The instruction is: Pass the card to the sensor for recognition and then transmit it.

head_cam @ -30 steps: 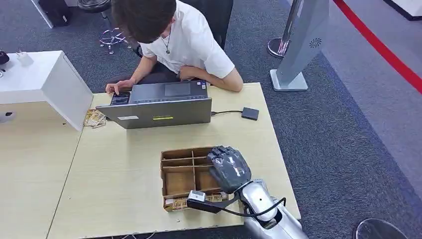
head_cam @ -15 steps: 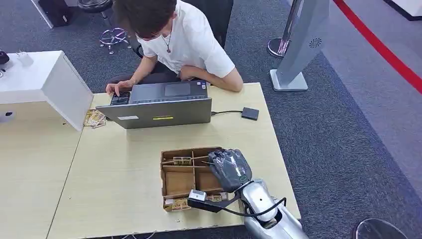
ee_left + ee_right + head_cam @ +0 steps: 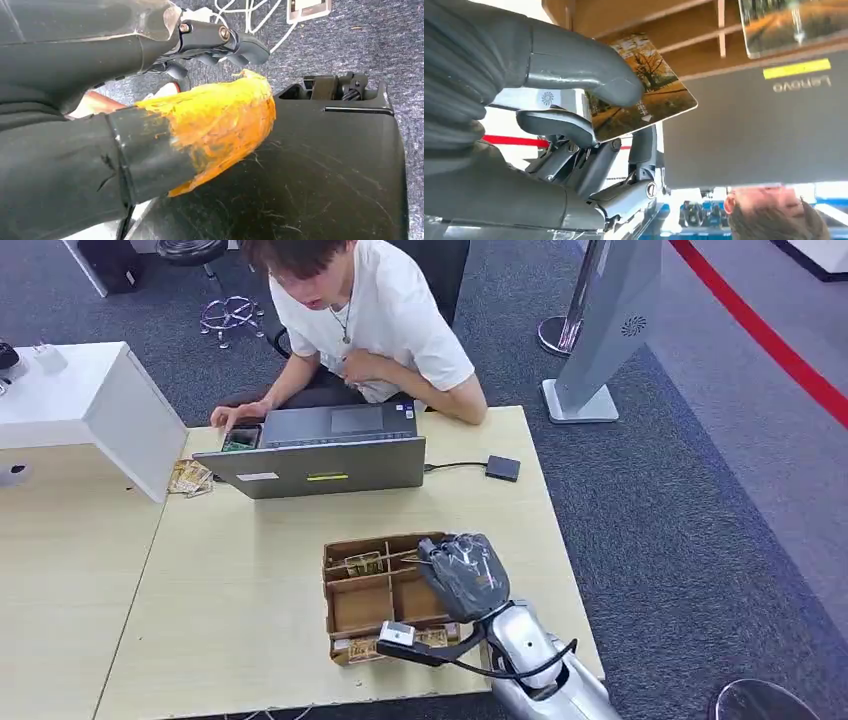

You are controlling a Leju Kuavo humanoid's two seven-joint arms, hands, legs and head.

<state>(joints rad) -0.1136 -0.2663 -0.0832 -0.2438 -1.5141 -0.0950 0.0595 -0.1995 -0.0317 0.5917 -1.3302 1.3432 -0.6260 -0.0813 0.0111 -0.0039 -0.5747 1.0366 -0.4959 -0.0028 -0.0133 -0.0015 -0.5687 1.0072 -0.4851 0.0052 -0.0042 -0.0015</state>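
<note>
Pinching a card [image 3: 639, 95] printed with autumn trees between thumb and fingers, the right hand [image 3: 463, 575] hovered over the box [image 3: 365, 605] near the table's [image 3: 230, 570] front edge.

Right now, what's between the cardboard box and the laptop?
Bare tabletop, seen in the head view: nothing lies between the cardboard box and the laptop.

Glossy printed card [image 3: 644, 95], brown cardboard tray [image 3: 340, 615], matt grey plastic robot hand [image 3: 464, 576].
</note>
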